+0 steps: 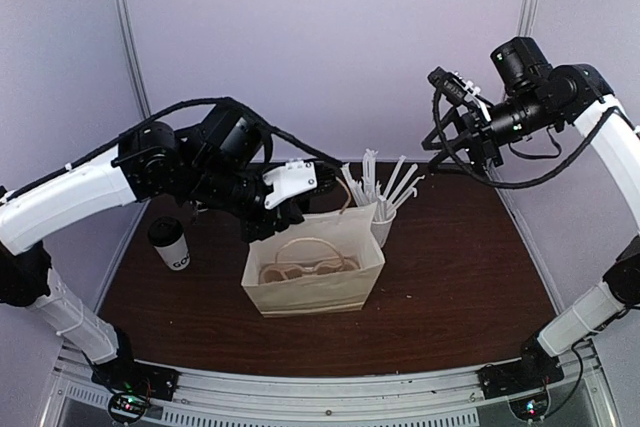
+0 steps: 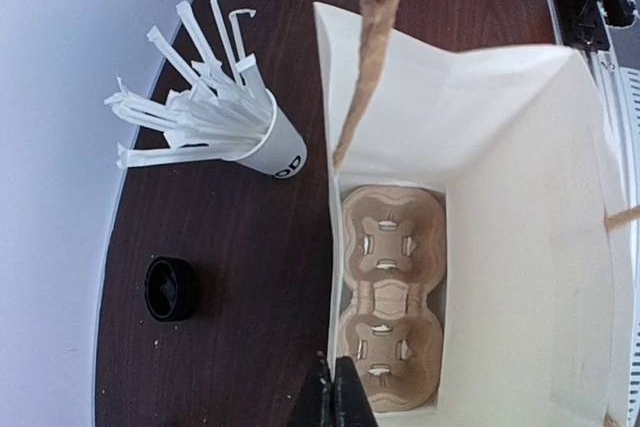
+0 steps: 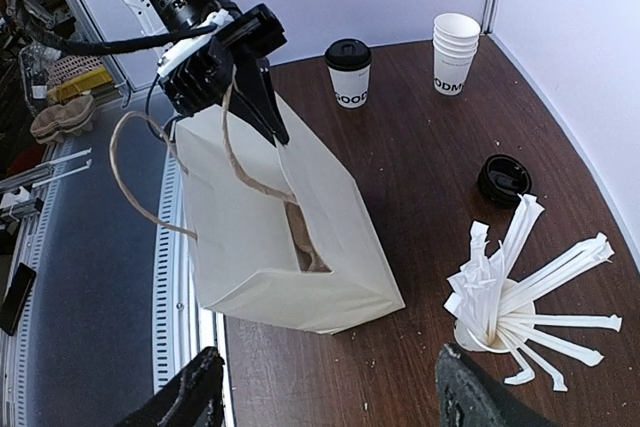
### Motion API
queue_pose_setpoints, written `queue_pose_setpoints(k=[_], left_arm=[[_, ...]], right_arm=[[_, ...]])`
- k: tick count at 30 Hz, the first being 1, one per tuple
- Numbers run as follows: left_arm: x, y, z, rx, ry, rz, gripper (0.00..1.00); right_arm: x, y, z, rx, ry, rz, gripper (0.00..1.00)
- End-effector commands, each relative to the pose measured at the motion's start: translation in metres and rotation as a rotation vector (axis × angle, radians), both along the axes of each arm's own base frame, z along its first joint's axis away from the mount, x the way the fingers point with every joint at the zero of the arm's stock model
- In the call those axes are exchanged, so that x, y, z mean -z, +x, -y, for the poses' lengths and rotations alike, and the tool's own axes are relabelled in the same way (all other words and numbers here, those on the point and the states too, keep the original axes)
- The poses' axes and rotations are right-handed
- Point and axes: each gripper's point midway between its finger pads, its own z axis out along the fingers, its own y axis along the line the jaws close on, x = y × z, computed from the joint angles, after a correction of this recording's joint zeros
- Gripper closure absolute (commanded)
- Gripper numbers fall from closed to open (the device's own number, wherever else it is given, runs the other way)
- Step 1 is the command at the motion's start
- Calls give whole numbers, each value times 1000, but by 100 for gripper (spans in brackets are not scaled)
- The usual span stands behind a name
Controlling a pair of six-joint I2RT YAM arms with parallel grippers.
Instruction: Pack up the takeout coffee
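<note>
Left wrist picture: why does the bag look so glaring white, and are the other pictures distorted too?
Left wrist view: the paper bag is washed out inside, and its brown handle, near the lens, is soft. Top external view: the table has bowed edges, fisheye-style. Right wrist view: the right gripper shows as dark blurs.

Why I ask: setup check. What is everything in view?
takeout coffee: 1, white with black lid, table's left
paper bag: 1, off-white, table centre, open
cup carrier: 1, brown, in the bag's bottom
cup of straws: 1, white, behind the bag
stacked lidless cups: 1 stack, white, near the coffee
loose lid: 1, black, on the table
table: 1, dark brown
left gripper: black, shut on the bag's rim
right gripper: black, open, raised
</note>
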Motion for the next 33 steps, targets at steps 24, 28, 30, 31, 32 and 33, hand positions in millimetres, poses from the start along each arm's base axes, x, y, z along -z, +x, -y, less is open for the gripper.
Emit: queue_pose_setpoints(k=[24,28,30,31,32,33], left_arm=[[-2,-133,22,130,-100,254,100],[-12,-113,20,52,-25,452,100],[-17,-99,15,14,19,562,100],[-19,-94,13,-1,32,612,100],[-19,-89,10,-15,49,656,100],[-22,-86,9,-32,49,688,100]], right_arm=[[13,16,-6,8,6,-46,28],[12,16,-7,4,11,-45,28],[13,16,-7,4,9,-44,28],[14,16,-6,5,7,-43,28],[15,15,-6,6,5,-42,28],[15,15,-5,9,3,-39,28]])
